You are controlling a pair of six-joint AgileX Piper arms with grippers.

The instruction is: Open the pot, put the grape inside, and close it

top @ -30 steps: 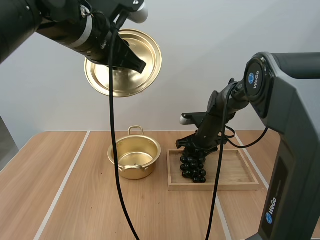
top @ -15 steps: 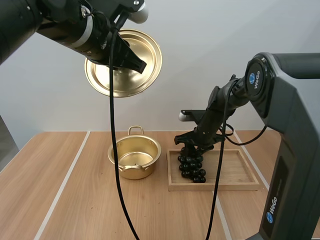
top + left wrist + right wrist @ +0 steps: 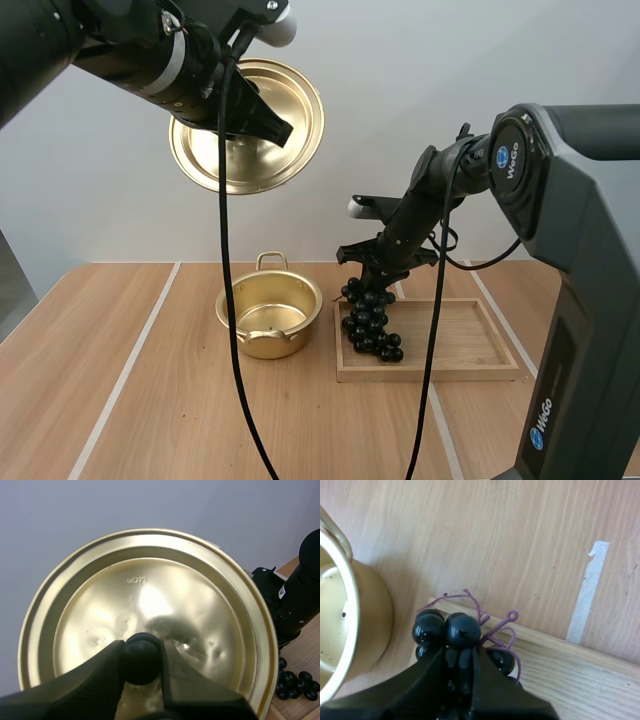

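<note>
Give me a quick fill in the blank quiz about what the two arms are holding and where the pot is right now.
1. The left gripper holds the lid up in the air, jaws closed on its ____.
2. The grapes, pinched by the right gripper, hang over the end of the wooden ____.
3. The pot stands uncovered on the table, and its inside is ____.

Missing words: knob; tray; empty.
</note>
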